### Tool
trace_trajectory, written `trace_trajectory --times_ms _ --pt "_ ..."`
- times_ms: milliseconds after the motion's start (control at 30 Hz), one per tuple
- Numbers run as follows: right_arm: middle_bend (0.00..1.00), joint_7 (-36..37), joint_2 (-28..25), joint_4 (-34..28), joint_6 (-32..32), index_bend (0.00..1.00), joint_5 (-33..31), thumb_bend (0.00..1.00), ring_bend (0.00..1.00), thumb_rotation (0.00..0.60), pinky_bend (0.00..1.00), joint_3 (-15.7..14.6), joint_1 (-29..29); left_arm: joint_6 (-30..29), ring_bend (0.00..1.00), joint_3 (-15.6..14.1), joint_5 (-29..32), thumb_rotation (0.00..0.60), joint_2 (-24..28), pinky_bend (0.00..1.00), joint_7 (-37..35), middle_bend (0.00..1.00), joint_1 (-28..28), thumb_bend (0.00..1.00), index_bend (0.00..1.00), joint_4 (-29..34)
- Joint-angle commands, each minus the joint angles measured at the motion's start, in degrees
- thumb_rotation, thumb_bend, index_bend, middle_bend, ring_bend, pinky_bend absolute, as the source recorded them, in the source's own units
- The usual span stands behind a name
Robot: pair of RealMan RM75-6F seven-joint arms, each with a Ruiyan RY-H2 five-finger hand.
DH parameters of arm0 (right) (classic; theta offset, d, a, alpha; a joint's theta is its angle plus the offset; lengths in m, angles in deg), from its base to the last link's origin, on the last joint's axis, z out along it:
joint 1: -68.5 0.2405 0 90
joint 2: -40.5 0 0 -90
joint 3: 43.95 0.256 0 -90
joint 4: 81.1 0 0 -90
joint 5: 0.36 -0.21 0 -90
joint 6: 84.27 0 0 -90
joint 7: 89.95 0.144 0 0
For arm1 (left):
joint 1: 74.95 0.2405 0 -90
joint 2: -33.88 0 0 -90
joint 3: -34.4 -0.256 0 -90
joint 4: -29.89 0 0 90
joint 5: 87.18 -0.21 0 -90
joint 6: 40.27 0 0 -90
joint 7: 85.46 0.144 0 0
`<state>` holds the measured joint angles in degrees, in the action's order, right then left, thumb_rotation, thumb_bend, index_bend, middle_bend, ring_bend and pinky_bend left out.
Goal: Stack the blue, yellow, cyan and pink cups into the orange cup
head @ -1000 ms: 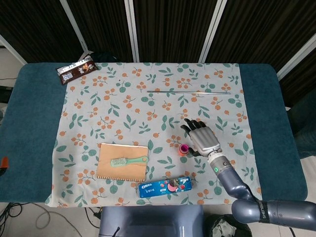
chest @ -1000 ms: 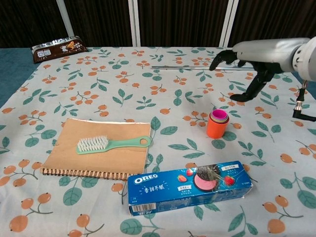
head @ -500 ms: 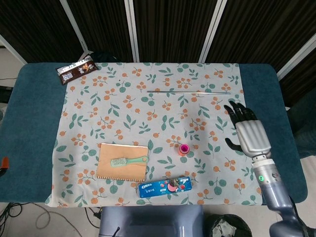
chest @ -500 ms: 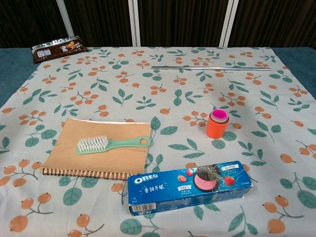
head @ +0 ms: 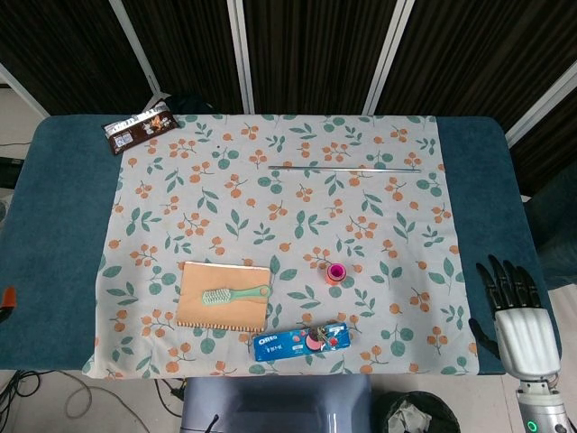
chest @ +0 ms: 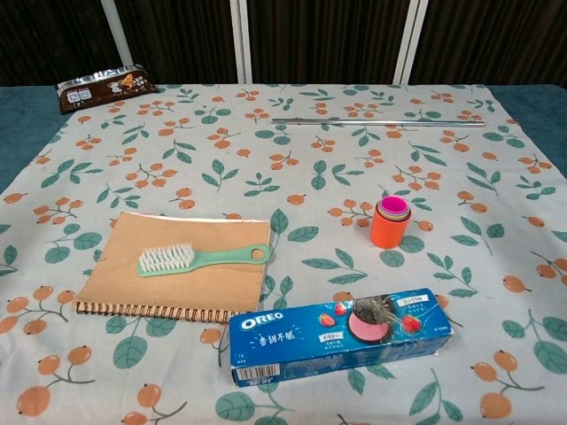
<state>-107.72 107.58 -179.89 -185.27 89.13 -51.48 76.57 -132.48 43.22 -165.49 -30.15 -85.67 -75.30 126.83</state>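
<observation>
Your right robot hand (head: 521, 323) only shows in the head view, off the worktop's (head: 63, 234) near right corner, fingers spread and holding nothing. The chest view shows the orange cup (chest: 388, 228) upright beyond the Oreo box (chest: 341, 336), with the pink cup (chest: 392, 208) nested on top.

- A teal-covered surface (head: 63, 234) is draped with a leaf-and-berry patterned cloth (head: 270, 207).
- On the cloth: a thin metal rod (head: 344, 167) near the far edge, an orange cup (chest: 388, 228) with cups nested inside, a tan notebook (chest: 168, 279) and a blue Oreo box (chest: 341, 334) at the near edge.
- A dark snack packet (head: 138, 127) lies at the far left corner, straddling the cloth's edge.
</observation>
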Motion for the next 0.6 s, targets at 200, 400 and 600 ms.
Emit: trace_trajectory --times_ms 200,400,600 --pt "0.0 1.6 0.8 2.4 1.7 0.04 -0.9 0.33 0.0 0.6 0.1 0.7 -1.8 -0.1 0.0 -0.2 -0.6 0.6 0.0 0.18 0.1 0.03 -0.1 0.36 0.13 -0.5" --pt "0.0 2.6 0.8 3.7 2.1 0.04 -2.1 0.33 0.0 0.6 0.1 2.8 -2.7 0.1 0.0 -0.5 -0.9 0.6 -0.1 0.18 0.7 0.03 -0.2 0.36 0.13 -0.8" --pt "0.0 3.6 0.3 3.4 1.9 0.04 -1.5 0.33 0.0 0.6 0.1 3.7 -3.7 0.0 0.0 -0.6 -1.1 0.6 0.0 0.19 0.9 0.03 -0.1 0.36 0.13 -0.7"
